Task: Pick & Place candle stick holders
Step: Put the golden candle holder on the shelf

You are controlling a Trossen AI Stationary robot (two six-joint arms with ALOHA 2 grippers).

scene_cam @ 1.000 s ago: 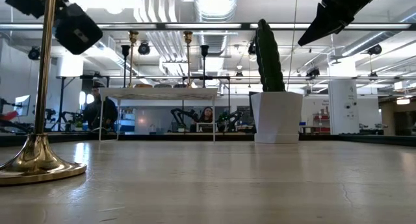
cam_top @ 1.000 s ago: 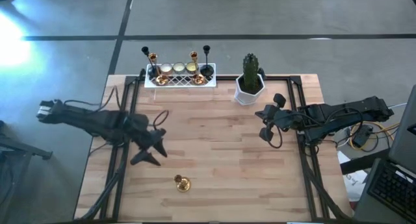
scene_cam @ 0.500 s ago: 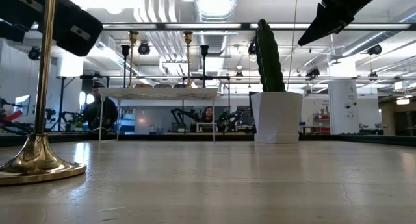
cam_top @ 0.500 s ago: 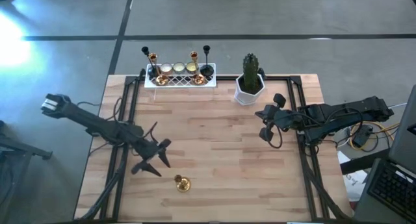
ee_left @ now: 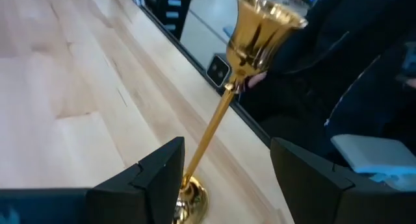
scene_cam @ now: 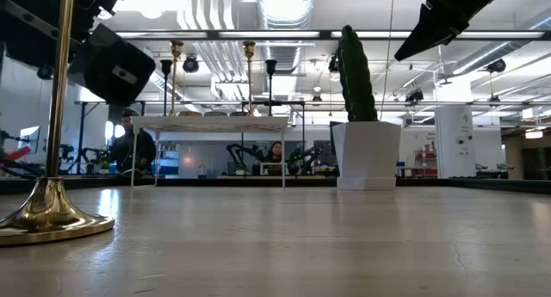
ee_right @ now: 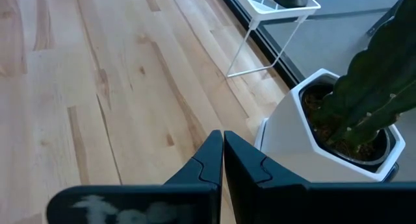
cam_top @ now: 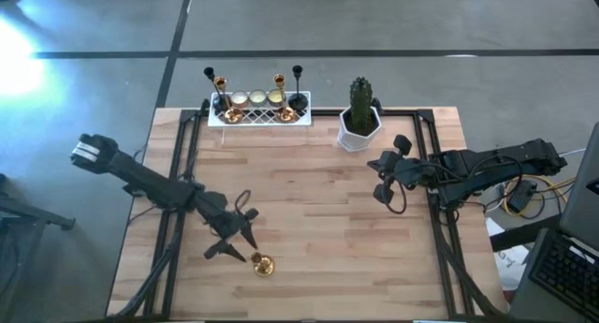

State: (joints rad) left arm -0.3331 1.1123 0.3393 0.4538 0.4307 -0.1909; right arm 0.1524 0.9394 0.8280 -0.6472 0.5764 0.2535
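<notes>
A shiny gold candle stick holder (cam_top: 262,264) stands upright on its round base near the table's front edge, left of the middle. Its stem (ee_left: 218,120) and cup show in the left wrist view. My left gripper (cam_top: 245,249) is open just to its left. The holder's lower stem runs between the two fingers (ee_left: 159,175), apart from both. My right gripper (cam_top: 382,178) is shut and hangs above the table's right side, holding nothing. More candle stick holders, black, gold and low cream cups, stand on the white lattice tray (cam_top: 259,114) at the far edge.
A white pot with a green cactus (cam_top: 359,117) stands at the far edge right of the tray, close ahead of my right gripper (ee_right: 223,160). Black rails run along both table sides. Bare wood lies across the middle.
My left gripper has sunk and gone toward the table's near edge and to the right, up to the gold holder, rolling a little on the way. Its fingers have stayed open. The holder has not moved.
</notes>
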